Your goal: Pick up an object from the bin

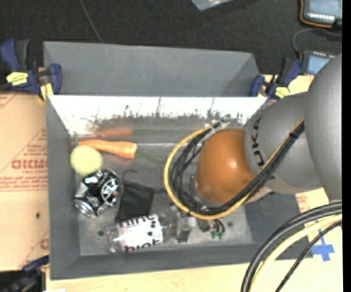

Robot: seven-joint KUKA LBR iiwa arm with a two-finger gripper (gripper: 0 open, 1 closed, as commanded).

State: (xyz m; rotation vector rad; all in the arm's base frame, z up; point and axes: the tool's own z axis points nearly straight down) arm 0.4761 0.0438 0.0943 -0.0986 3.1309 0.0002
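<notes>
My gripper (180, 222) is low in the bin near the front wall, just under the arm's orange cover. Right beside it on the left lies a clear plastic bottle with a black-lettered white label. A black pouch-like thing (135, 198) lies just behind that bottle. A small green piece (216, 230) sits on the floor to the gripper's right. Whether anything is in the gripper's grasp is hidden.
Further left are a black-and-silver openwork ball (97, 191), a pale yellow-green ball (86, 159) and an orange carrot (107, 146) along the back left. The arm and its cables cover the bin's right half.
</notes>
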